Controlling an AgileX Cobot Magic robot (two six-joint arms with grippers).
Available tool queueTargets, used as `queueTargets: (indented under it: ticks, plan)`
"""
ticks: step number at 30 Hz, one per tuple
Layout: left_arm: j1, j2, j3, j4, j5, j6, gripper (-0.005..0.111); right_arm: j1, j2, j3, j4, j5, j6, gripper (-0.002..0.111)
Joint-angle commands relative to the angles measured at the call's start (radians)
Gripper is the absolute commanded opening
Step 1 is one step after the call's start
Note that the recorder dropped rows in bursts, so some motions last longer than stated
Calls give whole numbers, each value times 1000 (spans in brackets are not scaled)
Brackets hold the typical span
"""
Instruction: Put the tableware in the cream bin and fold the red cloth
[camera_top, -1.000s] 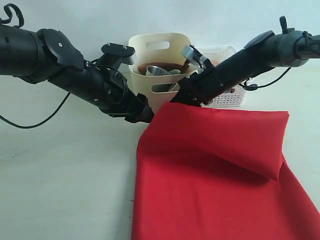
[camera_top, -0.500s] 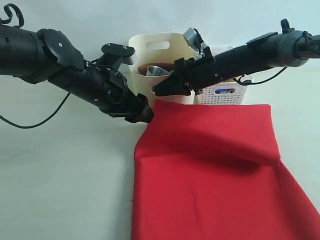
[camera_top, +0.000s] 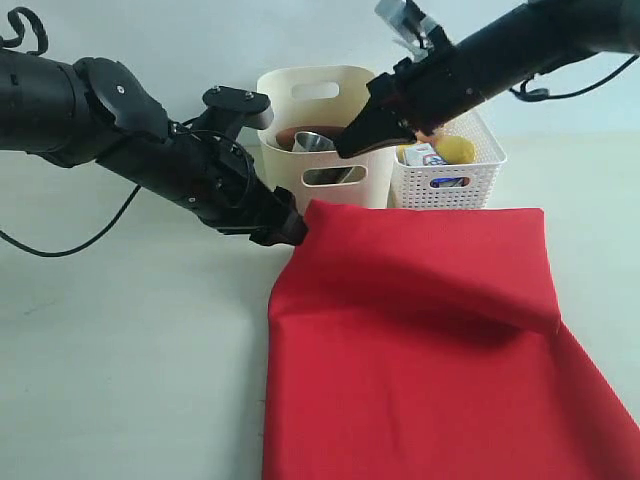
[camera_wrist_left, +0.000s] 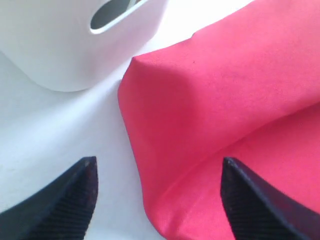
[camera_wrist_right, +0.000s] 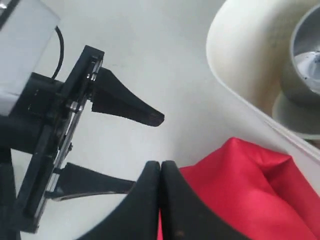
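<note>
Red cloth (camera_top: 420, 330) lies part-folded on the bench (camera_top: 130, 350) before the cream bin (camera_top: 285, 100). My left hand (camera_top: 292, 230), spread, straddles its corner by the bin; my right hand (camera_top: 350, 148), pressed together and empty, hangs above the bin. I advise pinching that corner fully, edges aligned.

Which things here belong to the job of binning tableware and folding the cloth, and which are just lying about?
Part of the job: tall cream plastic bin; shiny steel cup inside it; large red fabric cloth.

Lying about: low white lattice basket; rounded yellow item and small blue-and-white carton inside it.
</note>
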Motion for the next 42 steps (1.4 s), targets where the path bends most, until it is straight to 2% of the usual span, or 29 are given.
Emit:
queueTargets:
  ticks: [1, 4, 9, 14, 18, 26, 29, 34, 42]
  plan:
    - [2, 1, -6, -5, 10, -10, 67, -2, -151, 87, -115, -90, 62, 0]
    - [2, 1, -6, -5, 24, -25, 67, -2, -255, 170, -248, -169, 140, 0]
    - [2, 1, -4, 6, 70, -57, 67, -2, -410, 304, -476, -202, 299, 0]
    - [2, 1, 32, 84, 79, -138, 67, -4, -521, 442, -631, -231, 455, 1]
    - [2, -24, 97, 91, 63, -140, 67, -43, -576, 557, -655, -237, 500, 14]
    - [2, -133, 217, 57, -39, -149, 67, -144, -595, 797, -648, -283, 524, 64]
    - [2, -194, 265, 34, -102, -152, 66, -168, -595, 880, -646, -349, 532, 75]
    - [2, -304, 339, -11, -208, -152, 66, -174, -584, 959, -643, -422, 559, 77]
    - [2, -503, 413, -71, -279, -152, 66, -174, -484, 980, -663, -469, 620, 77]
